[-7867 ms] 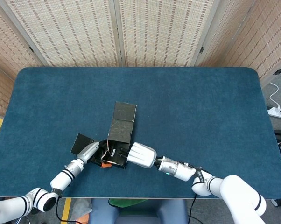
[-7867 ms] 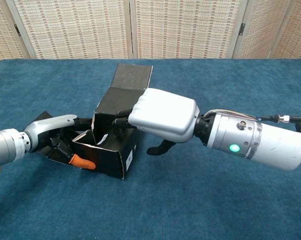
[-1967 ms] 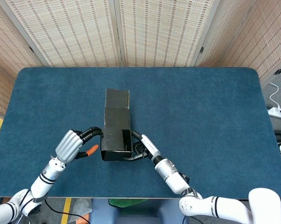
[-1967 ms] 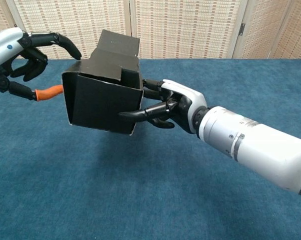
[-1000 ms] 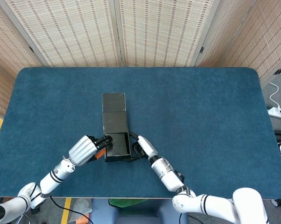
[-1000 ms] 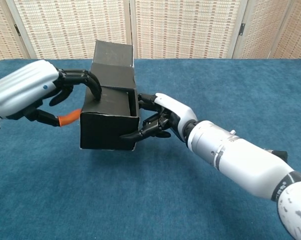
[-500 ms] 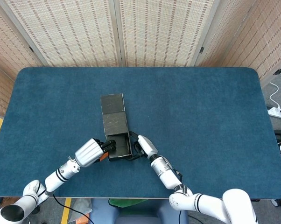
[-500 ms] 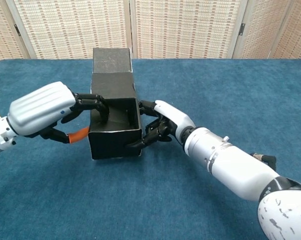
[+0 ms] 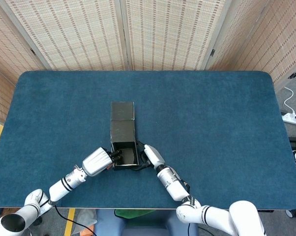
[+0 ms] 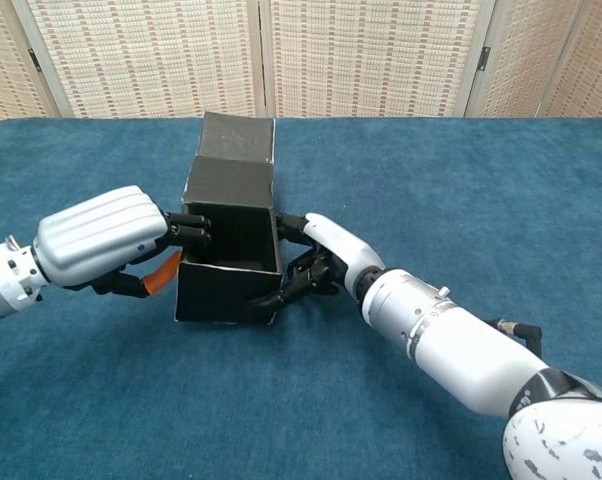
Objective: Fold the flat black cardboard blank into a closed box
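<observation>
The black cardboard box (image 9: 124, 144) (image 10: 227, 255) is folded into a box shape, its open end facing me and its lid flap (image 9: 122, 111) (image 10: 238, 137) sticking out at the far end. My left hand (image 9: 97, 162) (image 10: 99, 238) is at the box's left side, fingers hooked over the rim into the opening. My right hand (image 9: 150, 156) (image 10: 316, 257) grips the right wall, thumb against the front face. I cannot tell whether the box rests on the table or hangs just above it.
A blue cloth covers the table (image 9: 212, 123) (image 10: 431, 180). Woven folding screens (image 9: 123, 34) stand behind the far edge. A white power strip (image 9: 295, 118) lies on the floor beyond the right edge.
Both hands have turned the box so its open end faces me more squarely. My left fingers have gone deeper over the left rim. The lid flap stands more upright in the chest view.
</observation>
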